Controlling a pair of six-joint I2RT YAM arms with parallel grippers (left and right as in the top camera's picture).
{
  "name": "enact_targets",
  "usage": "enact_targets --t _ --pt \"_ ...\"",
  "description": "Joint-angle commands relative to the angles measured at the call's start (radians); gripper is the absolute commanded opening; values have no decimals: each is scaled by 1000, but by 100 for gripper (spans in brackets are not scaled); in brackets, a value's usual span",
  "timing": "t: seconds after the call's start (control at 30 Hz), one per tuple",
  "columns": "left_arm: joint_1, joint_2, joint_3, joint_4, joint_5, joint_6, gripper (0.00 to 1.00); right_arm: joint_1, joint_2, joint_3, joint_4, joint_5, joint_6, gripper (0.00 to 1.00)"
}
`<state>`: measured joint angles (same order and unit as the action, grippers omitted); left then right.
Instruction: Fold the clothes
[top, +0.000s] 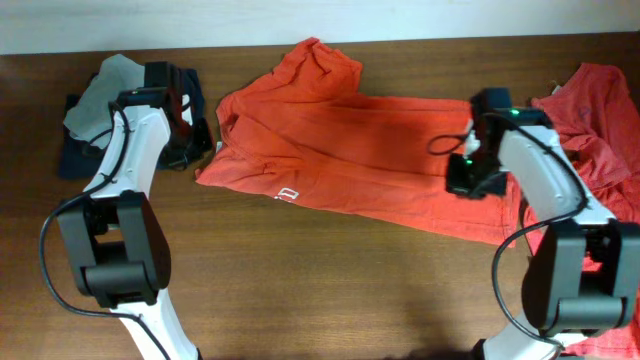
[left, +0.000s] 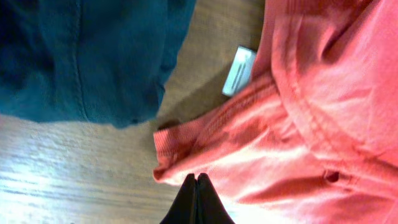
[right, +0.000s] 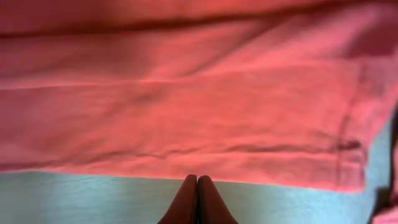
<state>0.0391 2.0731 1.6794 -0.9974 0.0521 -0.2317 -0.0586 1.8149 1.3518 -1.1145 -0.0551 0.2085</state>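
Along the wooden table's (top: 300, 290) far edge sprawls a limp orange-red cotton T-shirt (top: 360, 150), best pinched at its hem corners; left gripper (left: 197, 178) and right gripper (right: 197, 179) are closed, empty.

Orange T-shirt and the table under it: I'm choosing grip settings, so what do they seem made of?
The orange T-shirt looks like soft matte knit, probably cotton: it creases and its hems are stitched. The table looks like brown wood or laminate, with visible grain and slight sheen.
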Motion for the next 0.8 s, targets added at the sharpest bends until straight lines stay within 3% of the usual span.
enact_targets --t 0.0,0.27,0.77 --pt "-19 -17 8 -18 21 -5 0 -71 -21 -97 13 15 29 4" --pt "-62 5 7 -11 18 -6 0 -158 -21 -280 152 1 37 4" --pt "-66 172 6 -48 17 -5 0 -159 -21 -302 192 40 37 4"
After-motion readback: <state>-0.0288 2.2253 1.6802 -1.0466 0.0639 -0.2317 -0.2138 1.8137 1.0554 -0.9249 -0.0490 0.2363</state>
